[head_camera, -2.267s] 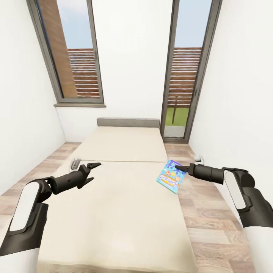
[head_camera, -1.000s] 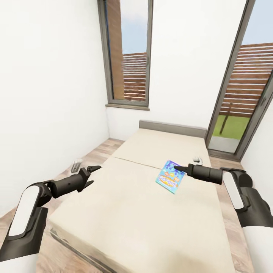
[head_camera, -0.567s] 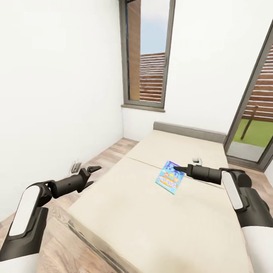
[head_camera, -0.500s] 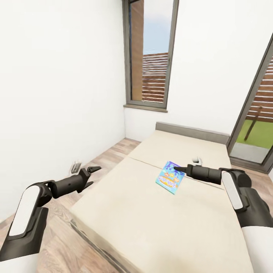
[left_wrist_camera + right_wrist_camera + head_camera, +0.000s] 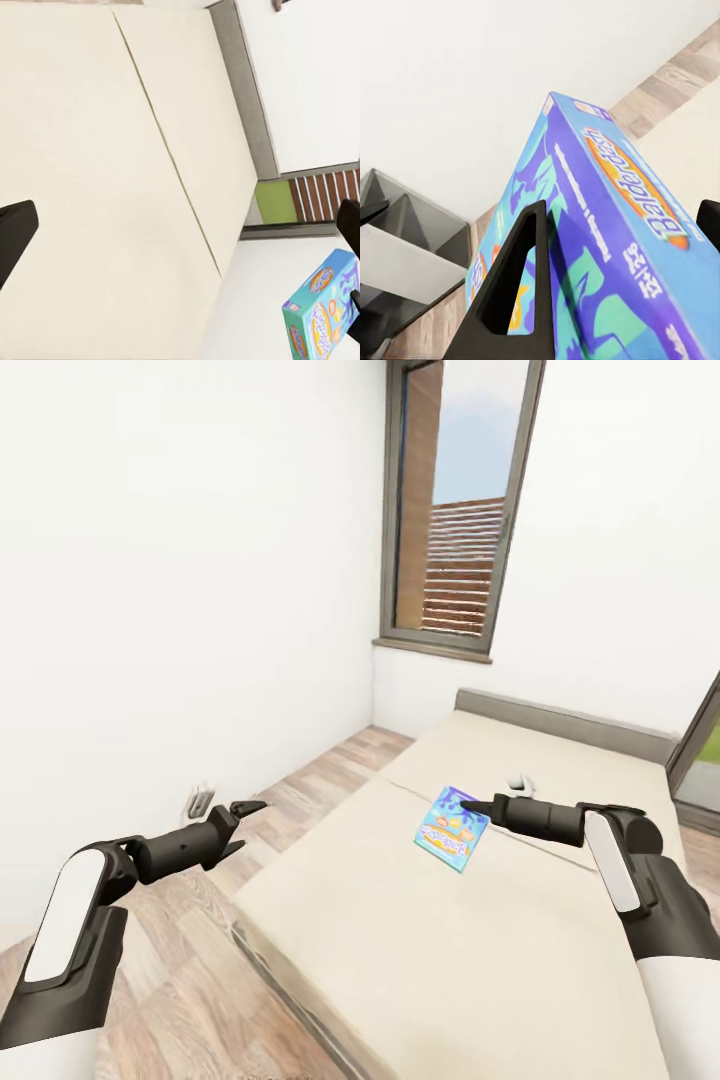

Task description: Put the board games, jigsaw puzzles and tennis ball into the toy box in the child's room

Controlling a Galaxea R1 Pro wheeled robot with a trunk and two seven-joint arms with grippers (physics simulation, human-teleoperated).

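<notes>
Blue-and-teal flat rectangular game box [image 5: 452, 828] w/ orange "Balderdash" lettering hangs tilted above the beige mattress of the low grey-framed bed [image 5: 470, 960], pinched at its upper edge by the right gripper [image 5: 470, 803]; right wrist view shows one dark finger [image 5: 514, 285] pressed against the box face. Left gripper [image 5: 243, 812] holds nothing, fingers spread apart, out over the wood-plank floor [image 5: 190, 1000] beside the bed. Bed's grey headboard [image 5: 565, 720] meets the plain white wall [image 5: 180, 610]. Tall grey-framed window [image 5: 455, 510] above it, w/ brown slatted fence outside.
</notes>
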